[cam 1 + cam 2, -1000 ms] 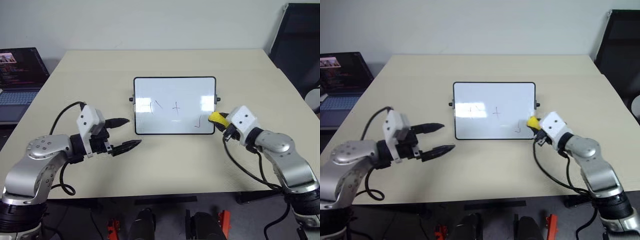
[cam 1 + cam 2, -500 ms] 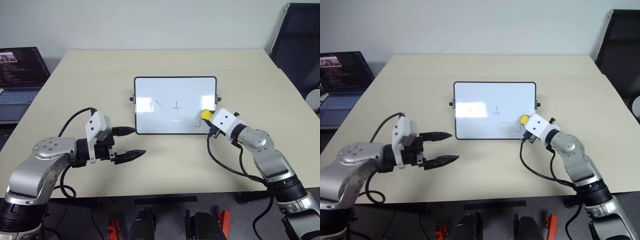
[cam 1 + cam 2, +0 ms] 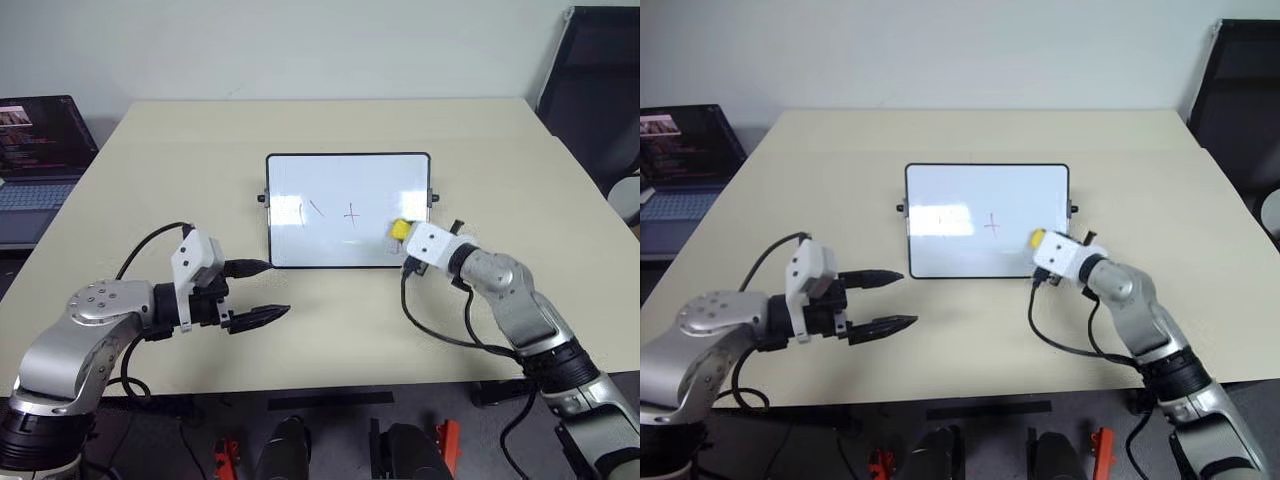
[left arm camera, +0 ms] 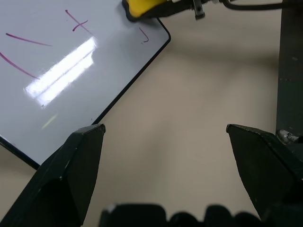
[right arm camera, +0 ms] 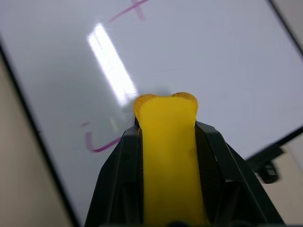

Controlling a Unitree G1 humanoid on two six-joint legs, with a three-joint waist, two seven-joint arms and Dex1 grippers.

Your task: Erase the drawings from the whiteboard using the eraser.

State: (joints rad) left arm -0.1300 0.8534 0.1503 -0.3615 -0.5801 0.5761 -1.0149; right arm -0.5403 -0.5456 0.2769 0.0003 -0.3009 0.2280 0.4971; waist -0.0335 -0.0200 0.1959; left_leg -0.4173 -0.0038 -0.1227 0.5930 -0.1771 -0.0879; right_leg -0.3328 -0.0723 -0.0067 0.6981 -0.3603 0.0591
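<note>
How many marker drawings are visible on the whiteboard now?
4: two slashes on the left half of the whiteboard, a plus sign near the middle, and a hook at the right corner beside the eraser; none looks hidden.

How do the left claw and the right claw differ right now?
The left claw is open and empty; the right claw is shut on the yellow eraser. The left claw hovers over bare table short of the whiteboard; the right claw holds the eraser over the whiteboard's near right corner. Both point toward the whiteboard.
</note>
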